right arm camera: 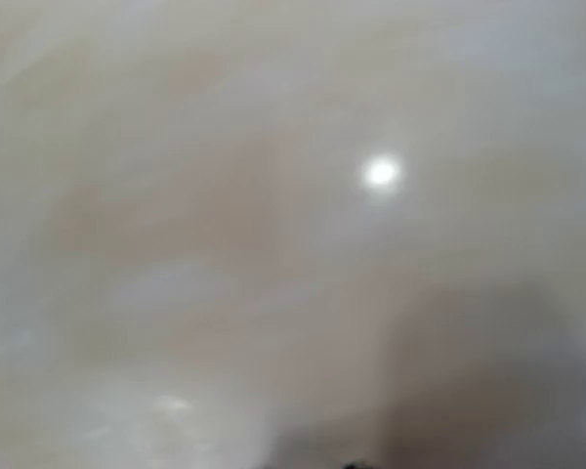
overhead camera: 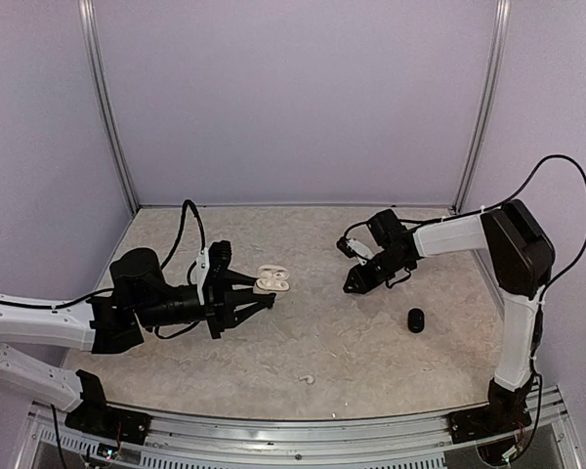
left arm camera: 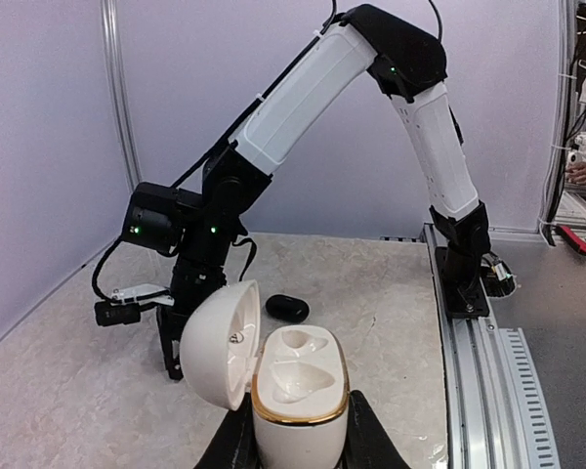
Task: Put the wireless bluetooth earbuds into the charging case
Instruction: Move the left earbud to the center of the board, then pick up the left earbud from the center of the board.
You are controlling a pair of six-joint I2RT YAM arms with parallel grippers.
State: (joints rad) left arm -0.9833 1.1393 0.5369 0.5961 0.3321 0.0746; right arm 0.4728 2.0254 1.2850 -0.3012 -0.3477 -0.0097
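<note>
Clamped in the left gripper (left arm camera: pixel 298 435), the white charging case (left arm camera: pixel 295 405) stands upright between the two black fingers. Its lid (left arm camera: pixel 218 342) is swung open to one side, and both wells inside the gold rim show as bare white hollows. Ahead of that gripper, just past the case, a black pebble-shaped case (left arm camera: pixel 286 308) lies on the table (left arm camera: pixel 391 293). Well apart, the right gripper (overhead camera: pixel 353 287) points down at the table. Its wrist view is a blur, so I cannot tell whether its fingers are spread or closed.

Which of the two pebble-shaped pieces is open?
The white case, clamped in the left gripper: its lid is swung aside and both sockets are empty. The black pebble lies on the table, showing no opening.
</note>
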